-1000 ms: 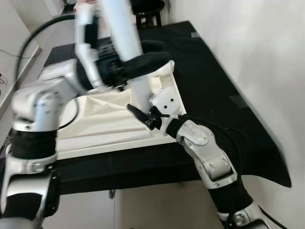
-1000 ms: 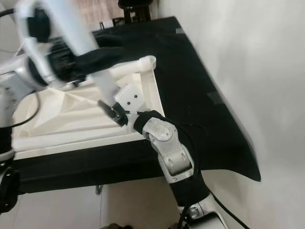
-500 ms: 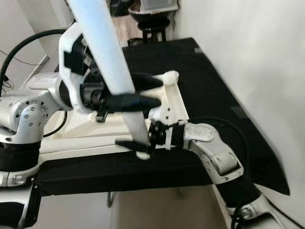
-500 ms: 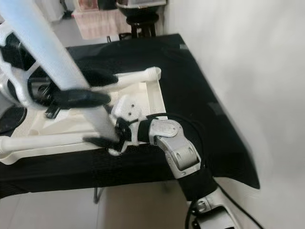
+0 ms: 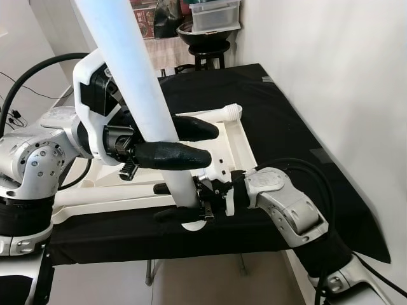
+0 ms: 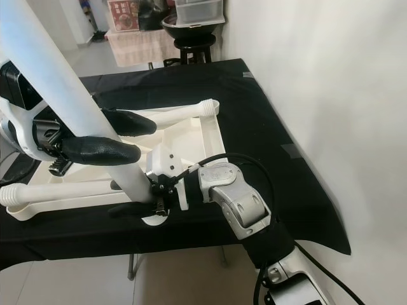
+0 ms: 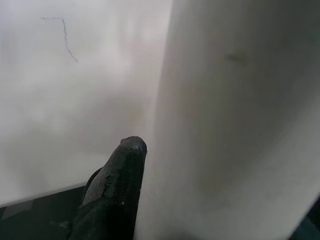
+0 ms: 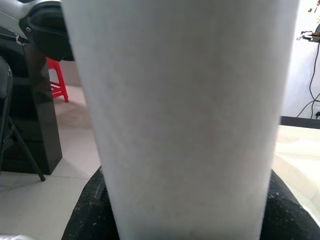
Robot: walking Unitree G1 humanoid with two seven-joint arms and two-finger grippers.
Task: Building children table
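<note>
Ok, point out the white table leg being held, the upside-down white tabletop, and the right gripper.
white table leg (image 5: 137, 70), left eye view, on the middle of its shaft.
white tabletop (image 6: 206, 136), right eye view, on its raised right rim.
right gripper (image 5: 175, 202), left eye view, midway between its black fingers at the leg's lower end.

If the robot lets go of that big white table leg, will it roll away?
Probably. The table leg looks round and smooth, so it would likely tip, then roll. It looks stiff: the left pincer and right pincer hold it straight, with no bending.
</note>
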